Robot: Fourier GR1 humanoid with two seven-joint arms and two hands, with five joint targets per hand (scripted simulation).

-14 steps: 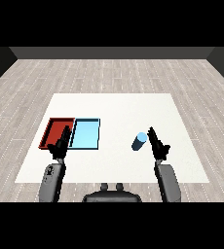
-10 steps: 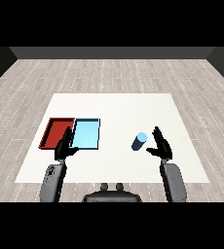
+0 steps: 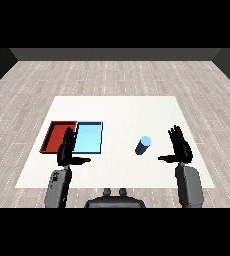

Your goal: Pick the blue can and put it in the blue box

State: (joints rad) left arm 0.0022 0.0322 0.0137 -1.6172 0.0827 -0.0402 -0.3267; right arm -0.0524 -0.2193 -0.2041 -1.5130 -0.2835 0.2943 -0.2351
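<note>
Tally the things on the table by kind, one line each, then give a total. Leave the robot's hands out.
Cans: 1, the blue can, lying apart from the trays.
Trays: 2, the red tray and the light blue tray, side by side.
Total: 3

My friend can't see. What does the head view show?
A blue can stands on a white table, beside the robot's open right hand. The open left hand hovers by a red tray and light blue tray.
</note>
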